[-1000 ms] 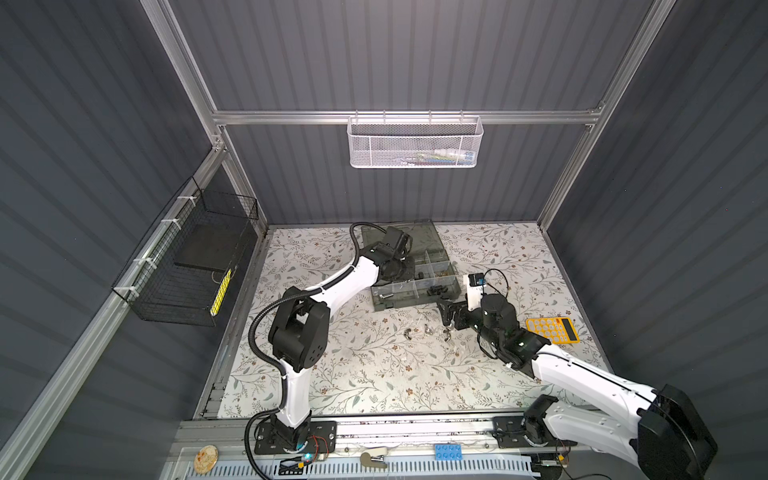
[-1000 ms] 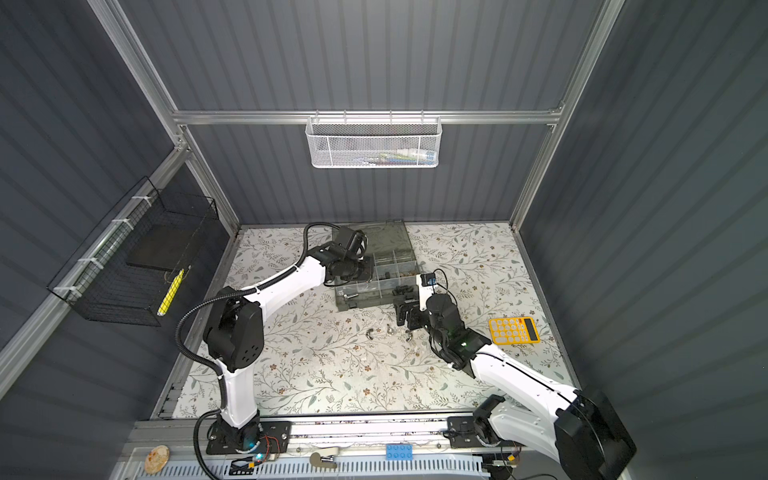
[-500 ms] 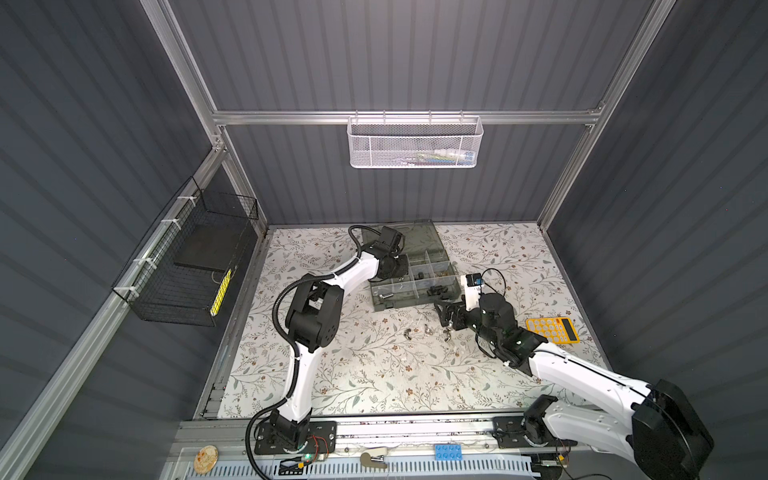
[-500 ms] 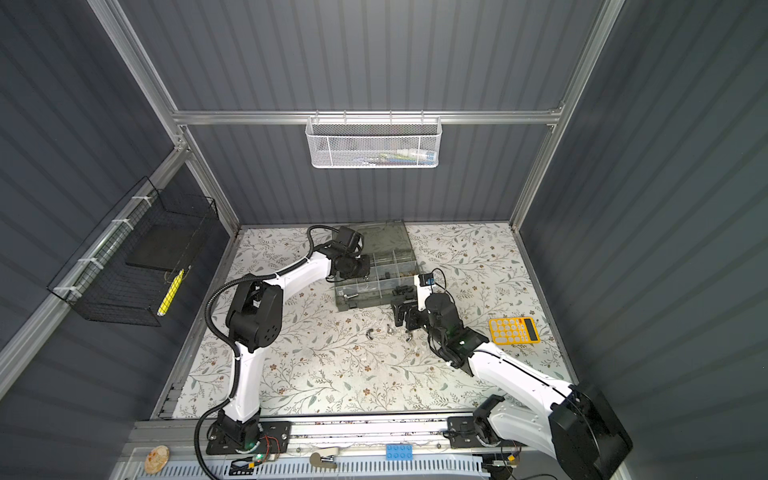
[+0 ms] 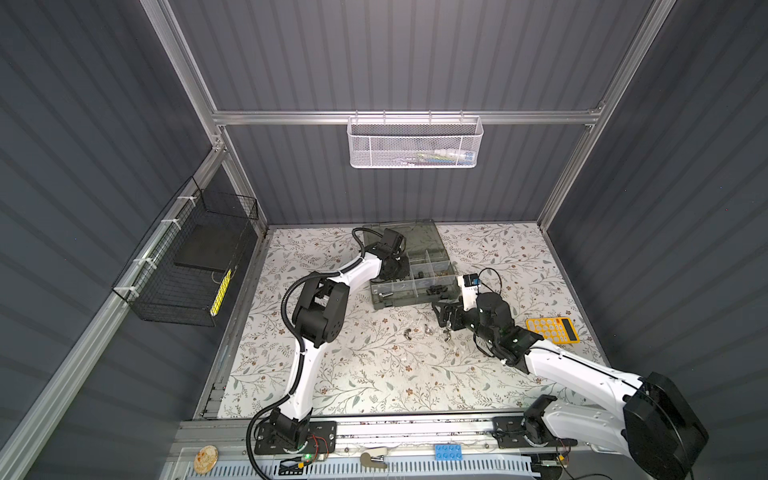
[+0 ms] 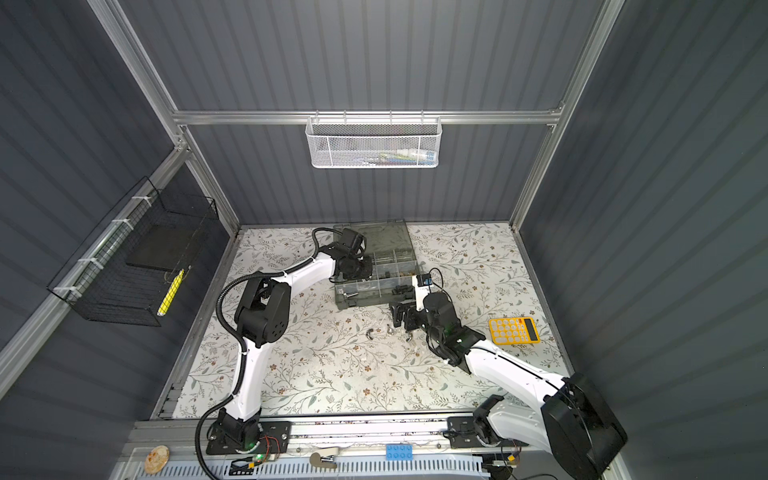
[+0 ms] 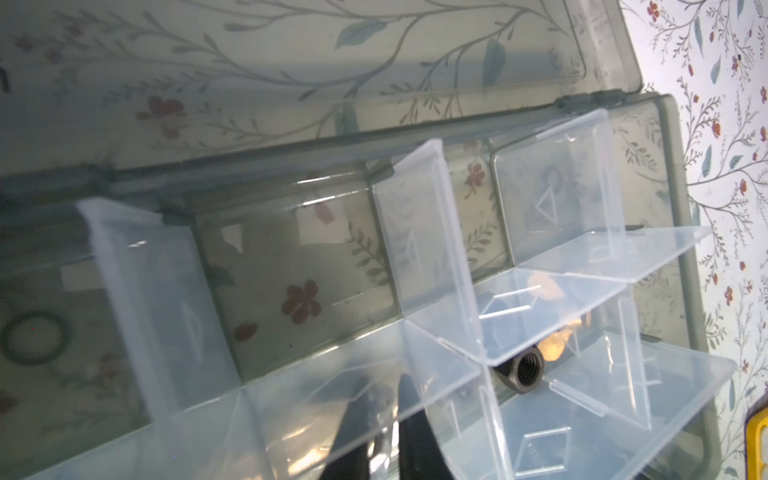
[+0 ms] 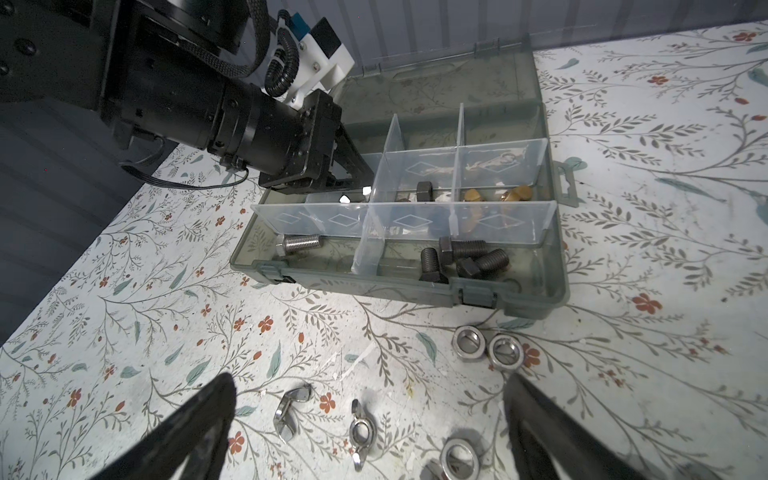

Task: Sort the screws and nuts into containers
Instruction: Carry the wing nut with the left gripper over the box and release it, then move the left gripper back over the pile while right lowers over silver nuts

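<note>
The left arm [image 5: 305, 376] and right arm [image 5: 582, 368] have glossy white link shells between bulky matte-black joint housings. A black corrugated hose [image 5: 284, 307] runs along the left one. Its wrist carries a white bracket [image 8: 322, 62] with a blue part. The fingers [image 8: 195, 428] are black and tapered.

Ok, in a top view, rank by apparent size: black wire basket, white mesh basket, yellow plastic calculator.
1. black wire basket
2. white mesh basket
3. yellow plastic calculator
Baskets hang nearer the camera.

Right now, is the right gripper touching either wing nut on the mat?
Apart. Right wrist view: right gripper open, bare mat between its fingers and both wing nuts.
</note>
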Tool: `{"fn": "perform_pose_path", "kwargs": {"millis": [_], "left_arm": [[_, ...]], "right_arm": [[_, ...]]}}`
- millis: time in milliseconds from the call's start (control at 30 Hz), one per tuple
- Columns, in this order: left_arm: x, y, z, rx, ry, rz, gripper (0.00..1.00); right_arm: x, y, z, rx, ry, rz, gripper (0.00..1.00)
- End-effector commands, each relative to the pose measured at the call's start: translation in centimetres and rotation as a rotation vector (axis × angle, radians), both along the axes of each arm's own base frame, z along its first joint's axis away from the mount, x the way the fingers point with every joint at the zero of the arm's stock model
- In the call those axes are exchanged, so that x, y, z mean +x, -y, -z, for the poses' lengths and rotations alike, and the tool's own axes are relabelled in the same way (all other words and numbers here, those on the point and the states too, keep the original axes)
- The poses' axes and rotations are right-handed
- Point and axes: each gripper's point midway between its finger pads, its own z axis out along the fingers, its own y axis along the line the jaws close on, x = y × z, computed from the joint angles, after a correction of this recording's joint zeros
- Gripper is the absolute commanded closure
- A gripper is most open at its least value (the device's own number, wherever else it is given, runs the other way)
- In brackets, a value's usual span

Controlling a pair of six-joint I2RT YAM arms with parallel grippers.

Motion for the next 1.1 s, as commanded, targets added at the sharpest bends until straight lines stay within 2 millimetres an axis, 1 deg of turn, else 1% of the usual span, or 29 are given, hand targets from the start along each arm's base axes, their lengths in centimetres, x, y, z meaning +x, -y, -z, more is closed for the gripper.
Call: {"fn": "perform_pose_path", "kwargs": {"millis": [0,133,267,433,567,733,833,933,967,1067], "left_arm": [[0.2,-0.4,-0.3,0.0,0.011,0.002,0.8],[0.0,-0.4,-1.3,-0.01,0.02,0.007,0.75],[-0.3,-0.4,-2.9,-0.026,0.037,0.009,0.68],[-1.0,-0.5,-5.8,-0.061,0.071,0.018,0.57],[-2.2,-0.5,-8.5,-0.1,0.096,0.031,0.54],[-5.0,-0.2,-11.6,-0.137,0.141,0.062,0.45],[-7.1,0.0,-12.9,-0.171,0.157,0.084,0.35],[-8.9,0.0,-14.1,-0.212,0.177,0.093,0.29],[-10.0,-0.4,-13.2,-0.202,0.159,0.093,0.26],[-11.9,-0.9,-13.5,-0.22,0.164,0.096,0.2]], "right_arm": [[0.3,-0.2,-0.5,0.026,0.004,0.002,0.01],[0.4,-0.2,-0.4,0.031,-0.001,0.001,0.01],[0.5,0.1,-0.3,0.035,-0.005,0.01,0.01],[0.6,0.3,-0.2,0.04,-0.015,0.021,0.01],[0.7,0.6,0.0,0.04,-0.024,0.033,0.01],[1.0,1.2,0.4,0.021,-0.043,0.061,0.01],[1.3,1.8,1.1,-0.001,-0.064,0.095,0.01],[1.5,2.4,2.0,-0.039,-0.092,0.123,0.01],[1.6,2.7,2.4,-0.058,-0.101,0.138,0.01],[1.9,3.6,3.3,-0.112,-0.139,0.186,0.01]]}}
